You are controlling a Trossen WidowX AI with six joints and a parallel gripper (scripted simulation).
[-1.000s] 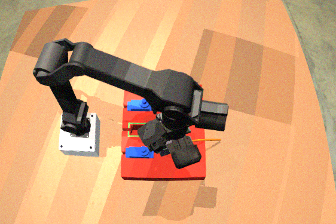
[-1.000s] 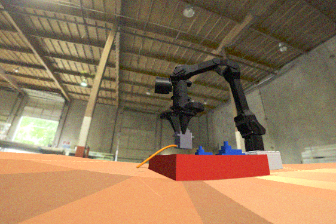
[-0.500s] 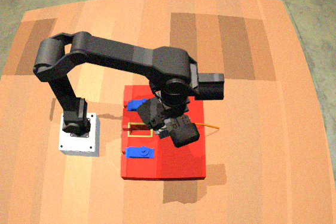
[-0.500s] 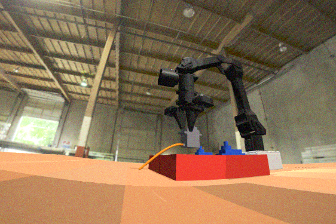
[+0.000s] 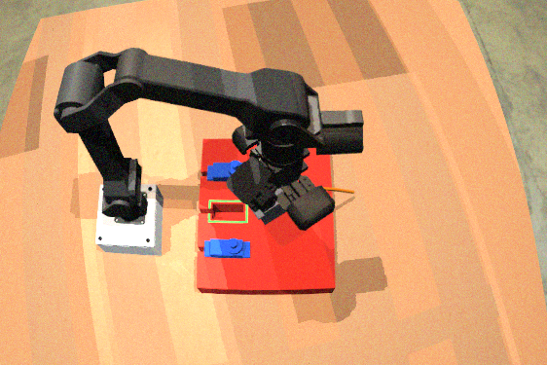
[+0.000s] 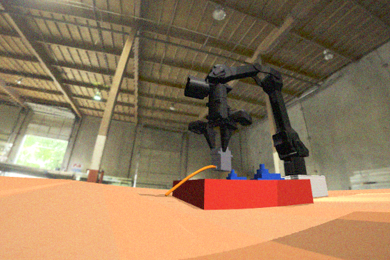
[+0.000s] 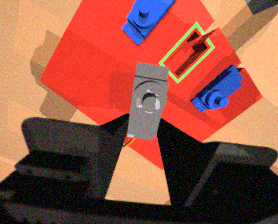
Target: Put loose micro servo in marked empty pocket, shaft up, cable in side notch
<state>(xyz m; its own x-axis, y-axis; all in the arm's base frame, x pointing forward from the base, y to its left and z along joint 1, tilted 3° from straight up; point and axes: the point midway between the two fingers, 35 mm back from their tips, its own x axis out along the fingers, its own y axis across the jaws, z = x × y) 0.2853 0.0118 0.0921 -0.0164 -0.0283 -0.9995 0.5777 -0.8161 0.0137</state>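
looks like the carrying step: gripper (image 5: 272, 214) (image 6: 219, 150) (image 7: 143, 119) clamped on the grey servo (image 5: 271, 213) (image 6: 223, 159) (image 7: 148, 102), and next it needs to twist and shift left over the pocket (image 5: 229, 213) (image 7: 180, 69)

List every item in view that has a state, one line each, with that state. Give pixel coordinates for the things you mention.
Gripper (image 5: 277, 214) (image 6: 219, 150) (image 7: 143, 119): shut on the gray servo
Gray servo (image 5: 273, 212) (image 6: 225, 160) (image 7: 146, 117): held above deck, shaft up
Orange cable (image 5: 341, 190) (image 6: 189, 177) (image 7: 129, 142): trailing outside the notch
Marked pocket (image 5: 229, 211) (image 7: 187, 54): empty
Two blue servos (image 5: 227, 248) (image 6: 267, 176) (image 7: 220, 90): seated in deck
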